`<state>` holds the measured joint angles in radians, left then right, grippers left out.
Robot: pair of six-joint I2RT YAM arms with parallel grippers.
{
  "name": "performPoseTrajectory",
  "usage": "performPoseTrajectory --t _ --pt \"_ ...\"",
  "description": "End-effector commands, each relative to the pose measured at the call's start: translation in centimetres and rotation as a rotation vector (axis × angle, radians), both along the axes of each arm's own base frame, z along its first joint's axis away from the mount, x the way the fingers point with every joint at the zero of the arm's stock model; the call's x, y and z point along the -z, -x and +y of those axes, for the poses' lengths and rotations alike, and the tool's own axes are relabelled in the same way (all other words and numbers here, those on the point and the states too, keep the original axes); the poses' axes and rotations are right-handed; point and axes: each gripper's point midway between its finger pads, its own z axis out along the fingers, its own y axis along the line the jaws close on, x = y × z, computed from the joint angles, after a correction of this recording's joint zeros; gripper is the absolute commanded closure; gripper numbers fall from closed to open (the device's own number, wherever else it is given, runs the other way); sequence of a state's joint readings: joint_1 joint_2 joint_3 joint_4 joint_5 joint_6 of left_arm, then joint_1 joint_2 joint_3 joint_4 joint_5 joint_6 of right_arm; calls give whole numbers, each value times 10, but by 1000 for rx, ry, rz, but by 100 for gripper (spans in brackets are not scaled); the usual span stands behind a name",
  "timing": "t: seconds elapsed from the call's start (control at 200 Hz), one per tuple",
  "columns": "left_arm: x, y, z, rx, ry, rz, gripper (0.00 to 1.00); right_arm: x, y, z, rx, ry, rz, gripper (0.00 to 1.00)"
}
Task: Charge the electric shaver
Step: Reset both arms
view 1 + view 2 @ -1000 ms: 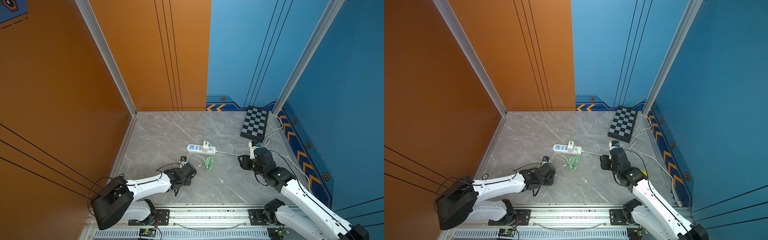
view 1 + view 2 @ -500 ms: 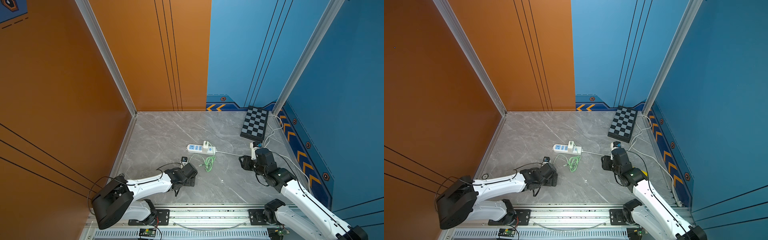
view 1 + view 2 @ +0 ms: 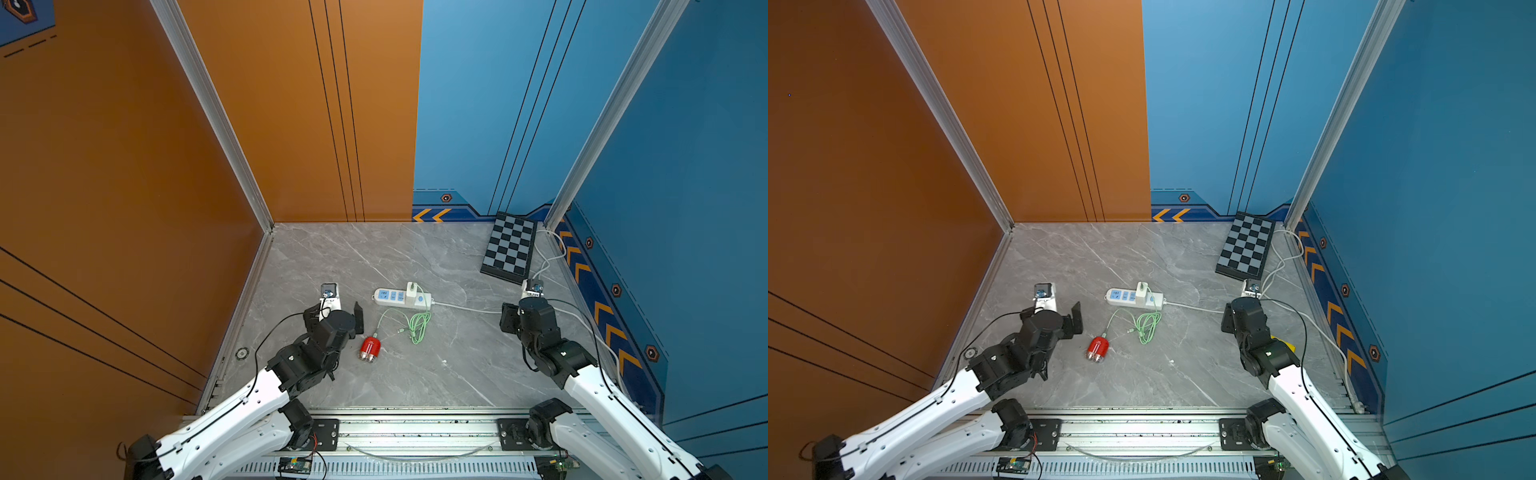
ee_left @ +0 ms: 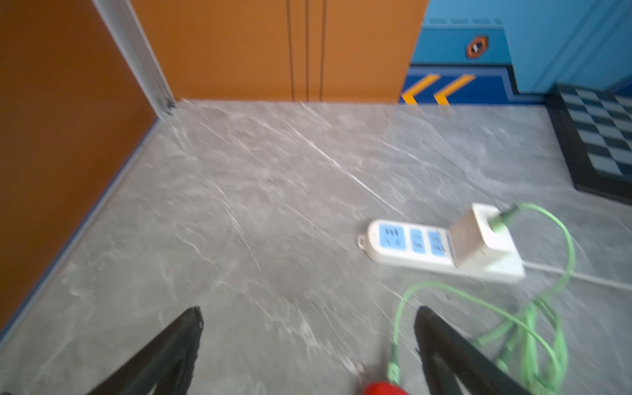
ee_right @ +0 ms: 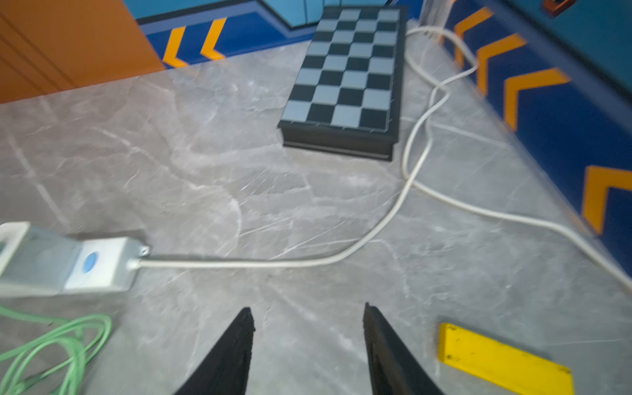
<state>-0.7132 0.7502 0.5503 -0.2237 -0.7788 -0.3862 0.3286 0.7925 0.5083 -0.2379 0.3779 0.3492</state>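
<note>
The left gripper [image 4: 307,318] hangs high over the floor [image 3: 415,382] with its jaws wide apart and nothing between them. The electric shaver [image 3: 370,350] lies on its side just beside that gripper, off the finger that faces the other arm and a little back toward the arm's base. Its two silver heads point toward the robot. A green cable [image 3: 417,326] runs from the white charger [image 3: 412,289], which sits in the power strip [image 3: 392,296] ahead of the left gripper. One of the cable's ends reaches the shaver's rounded end. In the left wrist view the green plug [image 4: 393,371] seems to meet the red body, but blur hides whether it is pushed fully home.

The right gripper [image 5: 307,311] is well apart from the shaver, its jaws partly spread and empty over bare floor, with a yellow block [image 5: 502,362] just beside it.

The plugging-in step looks finished or very nearly so. If the plug is loose, the next move calls for steadying the shaver with one gripper and pressing the plug in with the other. If not, both arms need only back off without snagging the cable's loops.
</note>
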Motion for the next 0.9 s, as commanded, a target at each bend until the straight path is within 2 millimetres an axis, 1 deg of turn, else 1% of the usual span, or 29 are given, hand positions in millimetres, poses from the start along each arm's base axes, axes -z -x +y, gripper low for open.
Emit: performPoseTrajectory --t 0.0,0.025,0.04,0.055,0.11,0.145,0.165,0.225,0.23,0.235,0.245,0.255,0.321,0.351,0.376,0.391,0.406,0.431,0.506,0.571,0.651,0.701,0.766,0.816,0.891 --pt "9 -9 45 -174 -141 -115 2 -9 -8 -38 150 166 -135 41" --pt "12 -11 48 -184 -139 -131 2 -7 -9 -41 159 178 -159 37" --pt "13 -12 52 -199 -138 -135 2 -6 -10 -43 168 184 -175 32" --pt "15 -13 55 -211 -142 -135 2 -5 -10 -44 173 192 -187 30" --pt "25 -17 64 -229 -182 -114 2 0 -11 -49 185 210 -215 27" --pt "24 -19 77 -298 -186 -116 2 5 -11 -53 203 216 -228 24" --pt "24 -20 80 -303 -192 -103 2 6 -11 -55 212 216 -236 17" --pt "29 -31 81 -252 -230 -91 2 12 -14 -59 230 204 -244 9" --pt "29 -32 82 -252 -231 -92 2 14 -14 -60 235 199 -248 7" --pt "30 -32 83 -254 -233 -92 2 14 -14 -60 235 199 -248 7" --pt "31 -33 85 -261 -234 -94 2 15 -15 -61 236 193 -250 1" --pt "33 -33 88 -270 -236 -94 2 17 -16 -61 238 187 -254 0" --pt "49 -36 105 -322 -231 -71 2 26 -24 -60 223 158 -262 0" --pt "60 -37 110 -322 -214 -53 2 24 -29 -60 224 161 -274 0" --pt "69 -37 116 -337 -190 -43 2 26 -33 -59 217 167 -258 0" --pt "74 -39 114 -317 -167 -41 2 27 -35 -57 206 170 -251 0" --pt "76 -42 114 -304 -155 -53 2 27 -38 -56 196 171 -247 0" --pt "77 -45 114 -291 -147 -60 2 28 -43 -55 189 171 -247 0" --pt "75 -56 104 -204 -163 -81 2 29 -57 -51 159 156 -252 0" --pt "76 -65 111 -216 -162 -96 2 31 -69 -48 131 146 -248 0" --pt "80 -84 106 -138 -135 -75 2 36 -83 -48 111 183 -187 0" --pt "82 -92 108 -139 -132 -64 2 35 -90 -48 100 206 -194 0" --pt "86 -103 108 -116 -90 -50 2 36 -94 -51 94 204 -232 0" --pt "95 -111 101 -62 -65 -39 2 49 -95 -59 112 166 -213 0" --pt "112 -120 94 -46 -95 -13 2 57 -96 -60 105 150 -237 0"
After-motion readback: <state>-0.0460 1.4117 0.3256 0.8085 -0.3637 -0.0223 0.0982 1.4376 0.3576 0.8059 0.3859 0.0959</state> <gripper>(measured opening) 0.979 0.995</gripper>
